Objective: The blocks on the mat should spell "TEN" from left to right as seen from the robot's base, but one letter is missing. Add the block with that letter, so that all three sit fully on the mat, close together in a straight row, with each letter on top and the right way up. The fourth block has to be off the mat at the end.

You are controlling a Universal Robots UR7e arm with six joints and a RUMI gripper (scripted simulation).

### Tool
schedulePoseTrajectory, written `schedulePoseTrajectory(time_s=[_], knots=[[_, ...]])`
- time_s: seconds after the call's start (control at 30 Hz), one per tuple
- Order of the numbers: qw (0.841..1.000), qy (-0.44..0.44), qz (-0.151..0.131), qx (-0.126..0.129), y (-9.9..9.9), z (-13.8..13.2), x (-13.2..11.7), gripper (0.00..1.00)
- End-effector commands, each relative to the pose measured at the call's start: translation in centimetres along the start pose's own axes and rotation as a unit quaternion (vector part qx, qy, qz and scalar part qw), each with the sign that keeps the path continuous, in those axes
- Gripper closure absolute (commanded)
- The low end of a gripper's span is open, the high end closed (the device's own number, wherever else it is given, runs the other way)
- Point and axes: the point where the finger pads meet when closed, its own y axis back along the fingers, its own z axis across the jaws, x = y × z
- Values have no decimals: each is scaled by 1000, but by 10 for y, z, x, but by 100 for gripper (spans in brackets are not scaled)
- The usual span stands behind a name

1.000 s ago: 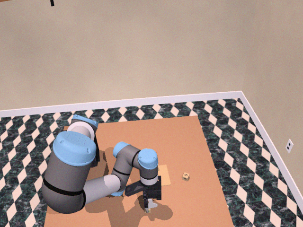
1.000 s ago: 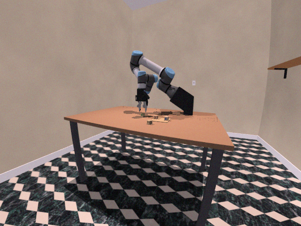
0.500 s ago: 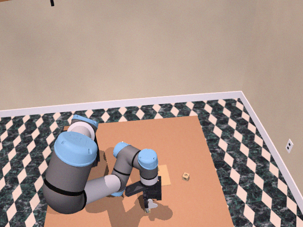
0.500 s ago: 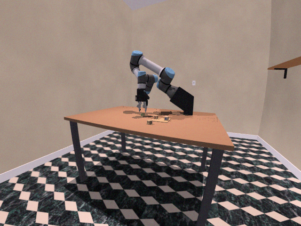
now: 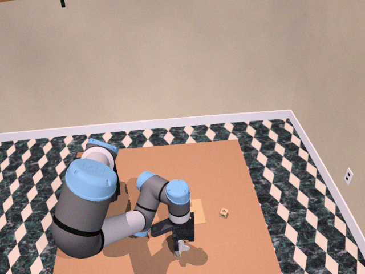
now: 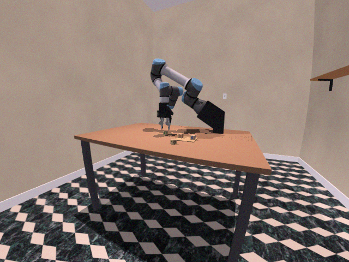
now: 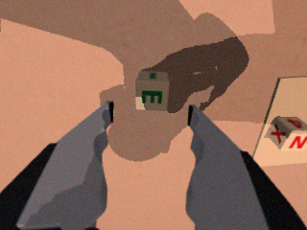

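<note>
E block off the mat

The tan E block (image 7: 153, 91) sits upright on the table, green letter up; the N block (image 7: 289, 134) rests on the pale mat (image 7: 288, 96) at 3 o'clock.

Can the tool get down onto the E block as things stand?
Probably yes: the tool is open above the E block, which sits alone on the table, nothing between its fingers.

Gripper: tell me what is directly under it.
Below the open gripper, a block with a green E on top sits on the table, off the mat. Its underside is hidden.
</note>
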Motion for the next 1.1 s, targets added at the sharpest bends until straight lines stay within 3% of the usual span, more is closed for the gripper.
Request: schedulePoseTrajectory(time_s=[0.0,0.53,1.07], knots=[[1000,1,2,-1,-1,1,2,60],[1000,1,2,-1,-3,2,2,60],[1000,1,1,-1,-31,1,2,60]])
